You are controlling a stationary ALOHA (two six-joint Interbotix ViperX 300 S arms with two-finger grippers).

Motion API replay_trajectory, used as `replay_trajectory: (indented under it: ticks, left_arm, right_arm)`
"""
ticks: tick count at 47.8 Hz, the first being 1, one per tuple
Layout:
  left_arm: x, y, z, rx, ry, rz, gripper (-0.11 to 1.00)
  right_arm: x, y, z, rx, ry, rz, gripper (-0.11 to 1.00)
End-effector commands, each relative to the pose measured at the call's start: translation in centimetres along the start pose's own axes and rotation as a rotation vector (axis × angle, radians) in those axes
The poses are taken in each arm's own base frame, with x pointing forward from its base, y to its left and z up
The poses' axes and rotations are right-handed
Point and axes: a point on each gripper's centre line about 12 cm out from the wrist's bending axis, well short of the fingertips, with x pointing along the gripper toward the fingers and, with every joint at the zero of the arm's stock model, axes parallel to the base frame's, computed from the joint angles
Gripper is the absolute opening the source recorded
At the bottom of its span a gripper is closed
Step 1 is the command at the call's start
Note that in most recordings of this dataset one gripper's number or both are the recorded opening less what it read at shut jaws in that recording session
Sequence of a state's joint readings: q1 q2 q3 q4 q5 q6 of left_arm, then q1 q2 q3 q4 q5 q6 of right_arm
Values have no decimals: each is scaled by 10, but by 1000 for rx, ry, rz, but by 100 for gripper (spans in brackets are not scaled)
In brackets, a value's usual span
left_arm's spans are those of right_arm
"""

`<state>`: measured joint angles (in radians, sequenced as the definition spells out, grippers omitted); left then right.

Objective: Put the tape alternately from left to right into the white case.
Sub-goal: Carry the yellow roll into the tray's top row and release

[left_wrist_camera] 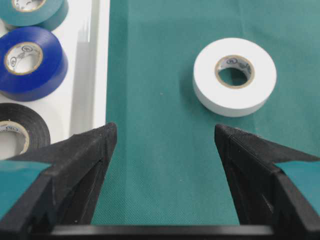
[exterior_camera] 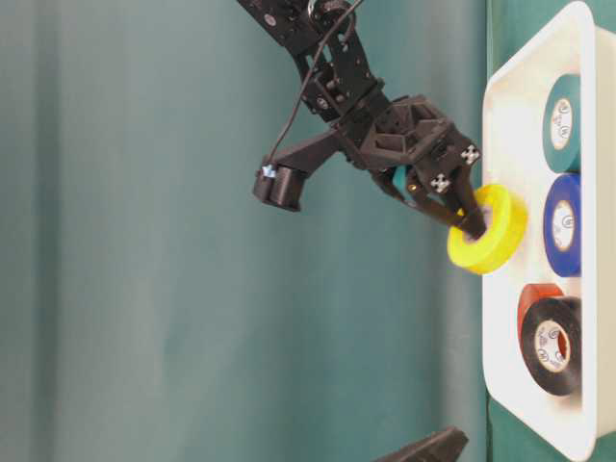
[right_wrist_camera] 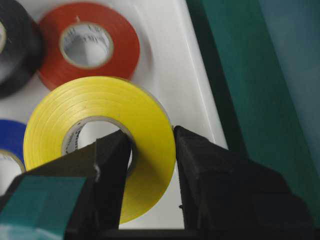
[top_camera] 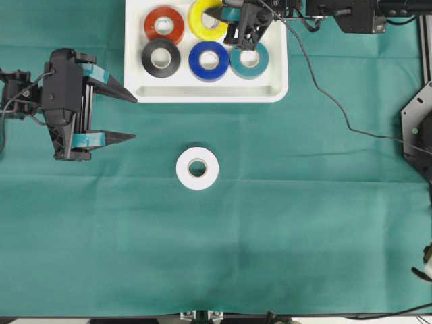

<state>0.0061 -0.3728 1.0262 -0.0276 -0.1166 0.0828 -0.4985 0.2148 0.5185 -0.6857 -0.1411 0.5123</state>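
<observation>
White case (top_camera: 277,91) at the top of the green cloth (top_camera: 304,223), up and to the right of the left gripper (top_camera: 128,118). Left gripper: jaws spread wide, nothing between them, held above the cloth. Right gripper (top_camera: 226,13): pinched on the wall of the yellow roll (top_camera: 202,23), one finger through the core, roll tilted above the case. Red-orange (top_camera: 164,25), black (top_camera: 161,57), blue (top_camera: 208,61), teal (top_camera: 250,59) rolls flat inside the case. White roll (top_camera: 197,168) alone on the cloth, just ahead of the left jaws
</observation>
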Motion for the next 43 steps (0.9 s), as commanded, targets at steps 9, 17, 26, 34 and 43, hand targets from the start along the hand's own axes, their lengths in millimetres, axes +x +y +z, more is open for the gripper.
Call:
replay_trajectory:
  ticks: [9,17,26,34,43]
  left_arm:
    - [-1,0,7,-2,-26,1,89]
    - [-1,0,7,-2,-26,1,89]
    - [-1,0,7,-3,-26,2,89]
    - [-1,0,7,-2,-26,0,89]
    - [-1,0,8,-2,-25,0,89]
  right_arm:
    - [-3,-3,9,-2,-11,-16,32]
    - [-3,-3,9,-2,-11,-13,32]
    - [-3,-2,9,-1,-15,-10,32]
    - [-3,1,9,-6,-15,-4,32]
    - [-4,2,9,-5,-12,-4,74]
